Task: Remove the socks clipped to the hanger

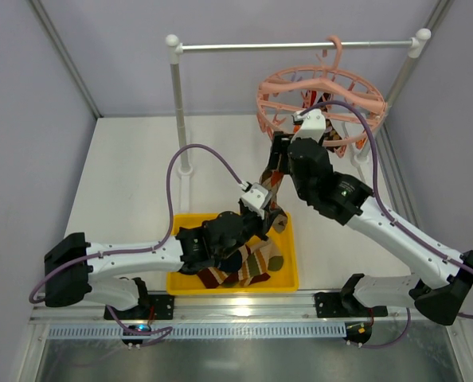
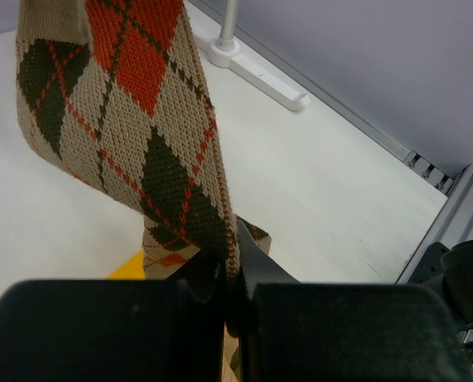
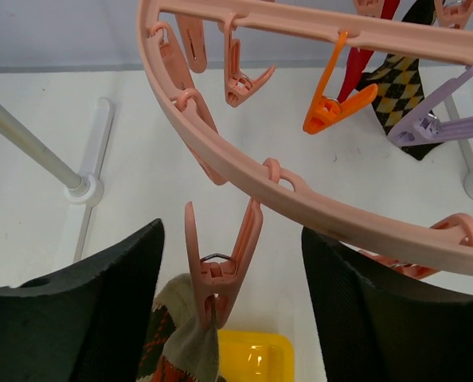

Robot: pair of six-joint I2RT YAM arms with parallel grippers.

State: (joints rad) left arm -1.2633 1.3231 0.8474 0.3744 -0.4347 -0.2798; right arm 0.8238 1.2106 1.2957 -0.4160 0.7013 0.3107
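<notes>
Unclipping the argyle sock [image 2: 141,143], clipped to the far-right hanger [image 3: 340,219], pinched low by the clamped left gripper [image 2: 230,263]. Straddling the clip [image 3: 216,278] with the right gripper [image 3: 232,239], jaws parted; next, squeeze it, tug down.

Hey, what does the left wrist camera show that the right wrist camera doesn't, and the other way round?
Only left wrist: the left pincer shut on the argyle sock. Only right wrist: the hanger, a pink clip biting the sock's top, and the right pincer open, a finger on either side of that clip. Both: the sock, the yellow bin and the white stand's foot.
</notes>
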